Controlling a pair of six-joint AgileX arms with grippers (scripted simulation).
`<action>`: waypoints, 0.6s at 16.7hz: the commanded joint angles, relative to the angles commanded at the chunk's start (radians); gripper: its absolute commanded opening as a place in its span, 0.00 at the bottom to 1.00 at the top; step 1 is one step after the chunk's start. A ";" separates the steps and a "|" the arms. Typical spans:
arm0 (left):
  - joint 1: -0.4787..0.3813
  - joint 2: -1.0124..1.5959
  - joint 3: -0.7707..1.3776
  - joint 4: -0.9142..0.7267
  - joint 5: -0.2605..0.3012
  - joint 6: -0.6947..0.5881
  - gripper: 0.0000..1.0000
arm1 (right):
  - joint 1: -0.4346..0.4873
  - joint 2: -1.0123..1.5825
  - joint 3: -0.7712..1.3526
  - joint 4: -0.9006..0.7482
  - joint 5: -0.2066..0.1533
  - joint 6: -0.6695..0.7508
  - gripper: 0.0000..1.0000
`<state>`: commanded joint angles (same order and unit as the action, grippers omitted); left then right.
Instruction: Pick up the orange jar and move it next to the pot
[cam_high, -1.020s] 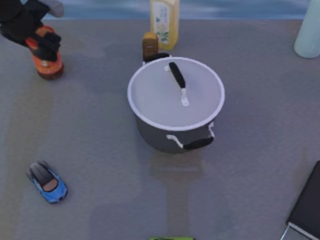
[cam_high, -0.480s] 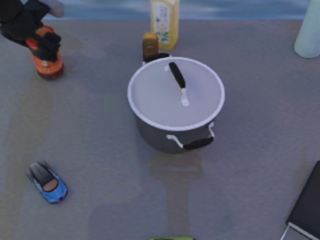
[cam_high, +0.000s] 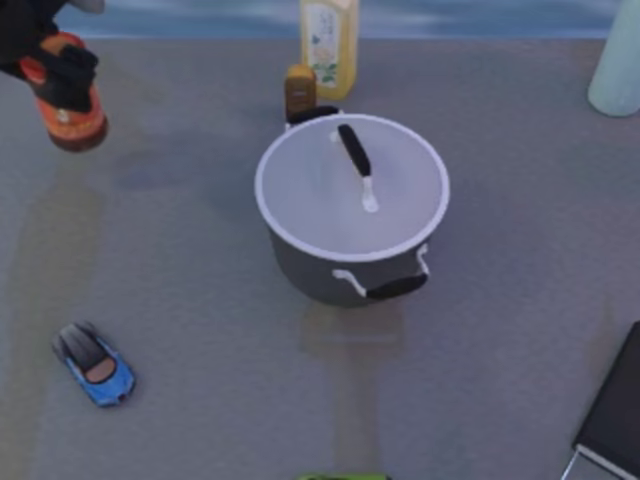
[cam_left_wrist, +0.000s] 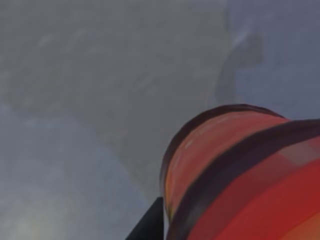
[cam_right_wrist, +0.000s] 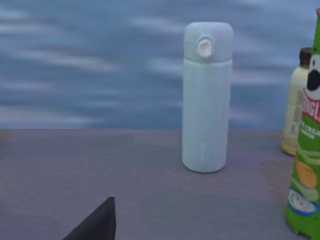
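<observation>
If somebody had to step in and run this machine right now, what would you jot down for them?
Left end effector: shut on the jar, held above the table's far left corner.
Right arm: not seen from above; its wrist view shows a pale flask and a green can.
Pot: lid on, mid-table, with a brown jar and a yellow bottle behind it.
Done: jar gripped and off the table.
Left: carry it right and set it down beside the pot, probably on its open left side.

Shiny grey table (cam_high: 200, 300); smooth pot (cam_high: 310, 270) lid.
</observation>
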<state>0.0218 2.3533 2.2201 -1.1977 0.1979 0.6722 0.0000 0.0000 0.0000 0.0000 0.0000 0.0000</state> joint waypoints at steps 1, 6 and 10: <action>0.003 -0.061 -0.062 0.000 0.000 0.001 0.00 | 0.000 0.000 0.000 0.000 0.000 0.000 1.00; 0.016 -0.254 -0.258 0.000 -0.001 0.004 0.00 | 0.000 0.000 0.000 0.000 0.000 0.000 1.00; 0.010 -0.259 -0.261 0.000 -0.002 0.005 0.00 | 0.000 0.000 0.000 0.000 0.000 0.000 1.00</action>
<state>0.0320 2.0948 1.9588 -1.1980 0.1962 0.6776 0.0000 0.0000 0.0000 0.0000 0.0000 0.0000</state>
